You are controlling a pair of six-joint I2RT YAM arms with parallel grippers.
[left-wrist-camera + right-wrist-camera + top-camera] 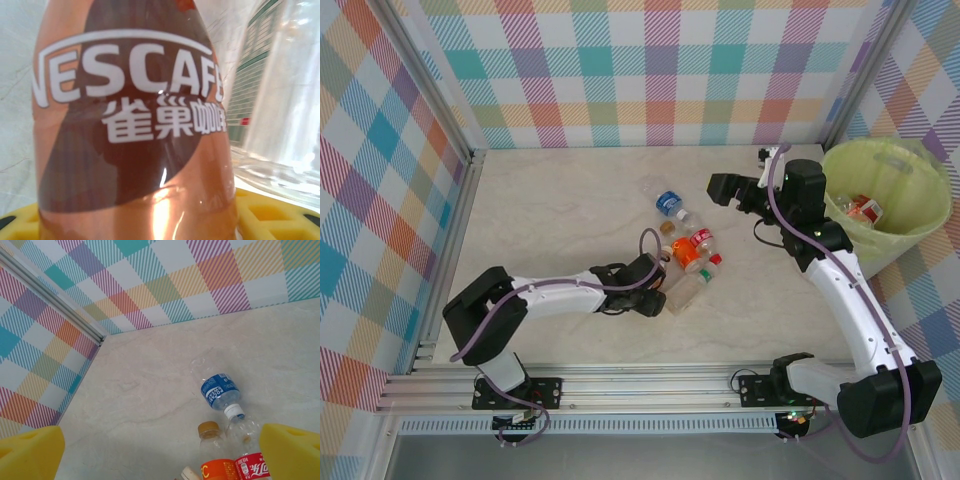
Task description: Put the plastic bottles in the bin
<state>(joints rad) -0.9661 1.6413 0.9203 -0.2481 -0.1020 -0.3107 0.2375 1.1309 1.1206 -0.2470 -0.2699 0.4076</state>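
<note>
The left gripper (666,283) has a Nescafé bottle (135,125) between its yellow pads (280,215), and they pinch it. A clear bottle (285,100) lies just beside it. The right gripper (160,452) hangs with jaws wide apart and nothing between them. Ahead of it and lower lie a blue bottle (219,390), an orange bottle (216,469) and a red bottle (251,463). The bin (920,222) stands behind it, with bottles (865,208) inside.
</note>
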